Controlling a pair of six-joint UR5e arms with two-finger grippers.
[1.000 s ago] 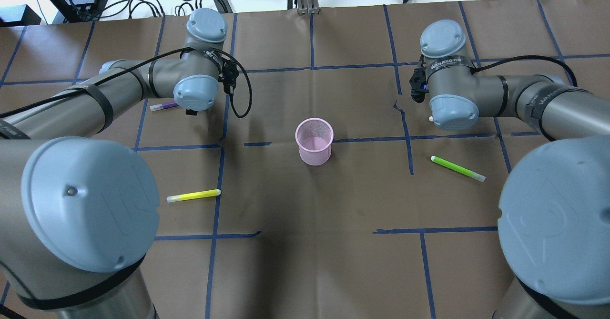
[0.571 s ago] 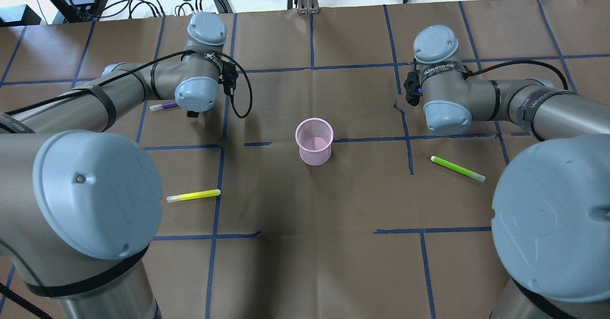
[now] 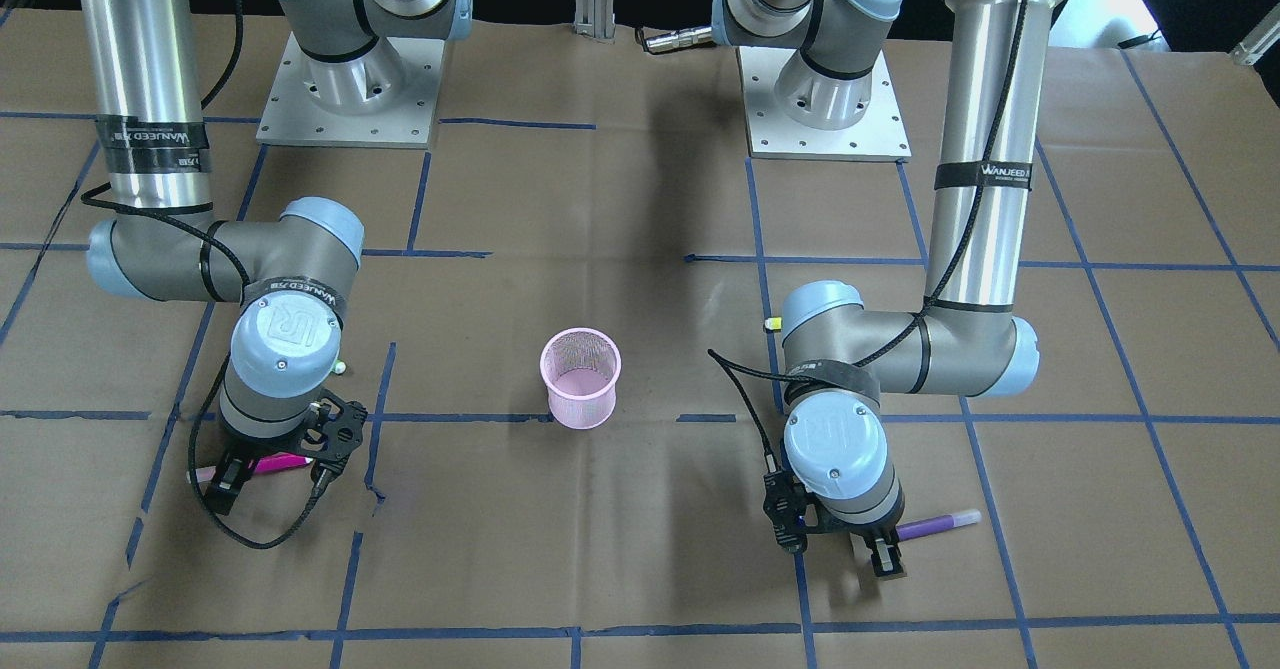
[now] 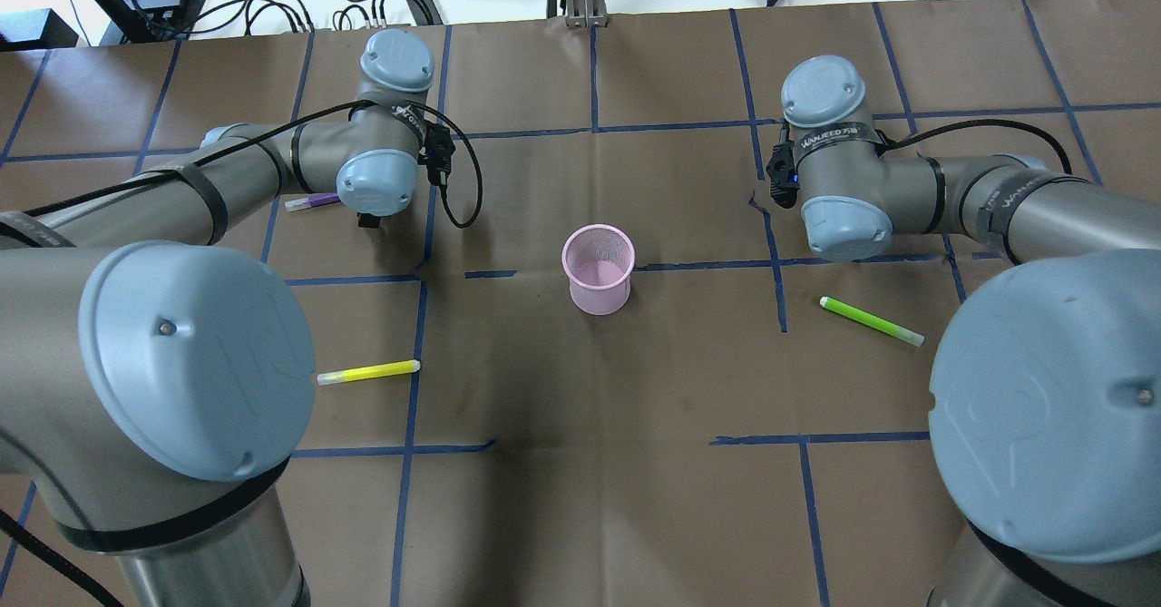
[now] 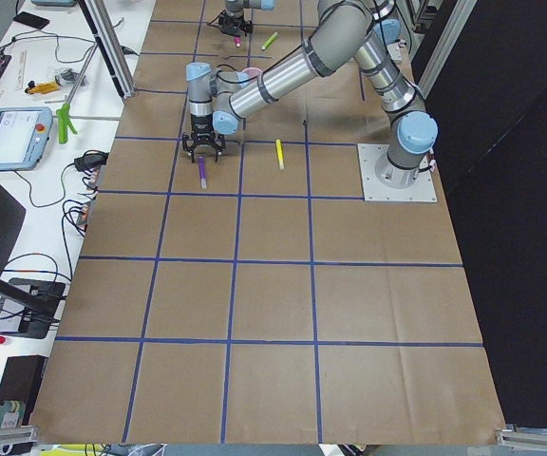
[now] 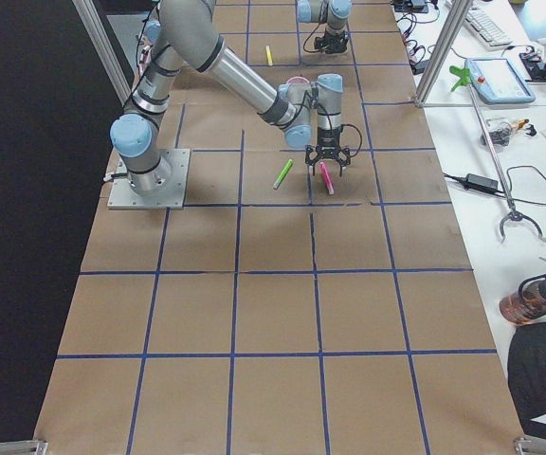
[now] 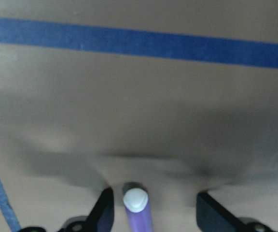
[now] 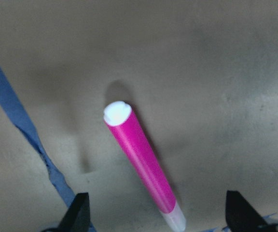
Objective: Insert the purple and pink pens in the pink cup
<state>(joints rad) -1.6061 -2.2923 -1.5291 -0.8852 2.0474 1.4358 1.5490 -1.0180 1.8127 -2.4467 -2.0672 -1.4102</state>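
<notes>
In the front-facing view, the pink wire-mesh cup [image 3: 580, 377] is standing upright mid-table, between the two arms and well apart from both. The right gripper [image 3: 276, 479] is hanging fingers-down over the slim pink pen [image 3: 268, 465]. The left gripper [image 3: 838, 547] is doing the same over the slim purple pen [image 3: 938, 524]. Each is straddling its pen, probably so that closing pinches the barrel crosswise.

In the overhead view, both wrists are hiding their grippers, and only one end of the purple pen is poking out. Compared with a second ago, the right wrist is sitting nearer the cup's side and is now covering the pink pen's white tip. The left wrist has shifted only a little.

In the left wrist view, the jaws are standing spread with the purple pen lying between them, not gripped.

In the right wrist view, the jaws are gaping wide. The pink pen is lying slantwise between them, touching neither.
</notes>
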